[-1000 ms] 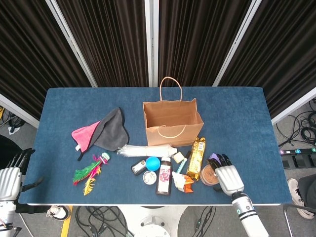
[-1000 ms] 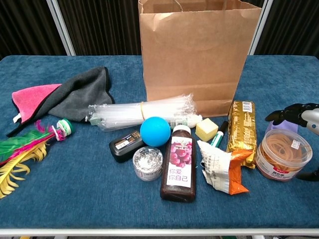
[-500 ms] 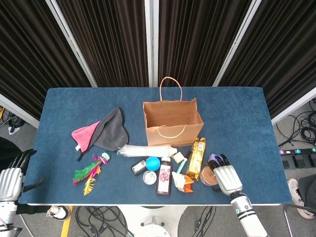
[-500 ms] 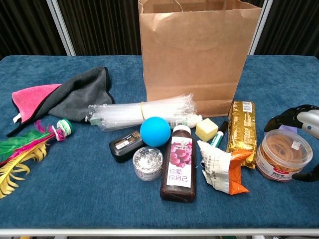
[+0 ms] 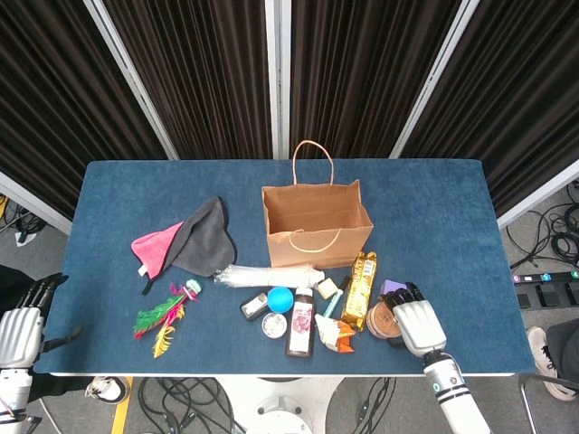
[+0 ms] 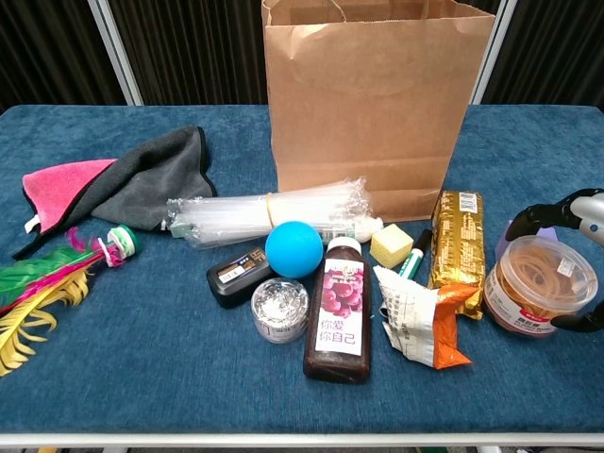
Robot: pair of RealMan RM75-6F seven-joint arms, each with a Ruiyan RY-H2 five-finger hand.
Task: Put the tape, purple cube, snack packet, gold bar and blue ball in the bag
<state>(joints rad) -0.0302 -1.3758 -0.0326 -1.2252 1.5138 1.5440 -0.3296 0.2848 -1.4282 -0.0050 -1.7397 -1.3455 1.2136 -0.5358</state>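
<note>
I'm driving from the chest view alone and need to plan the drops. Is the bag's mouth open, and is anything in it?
Observer: The head view looks down into the bag. Its mouth is open and I see only brown paper inside.
Operator: Where is the left hand? I can't see it.
Observer: It sits off the near left corner of the table, fingers apart, holding nothing.
Operator: And the purple cube? I barely see it.
Observer: It lies just beyond the tub of rubber bands, at the fingertips of the right hand.
</note>
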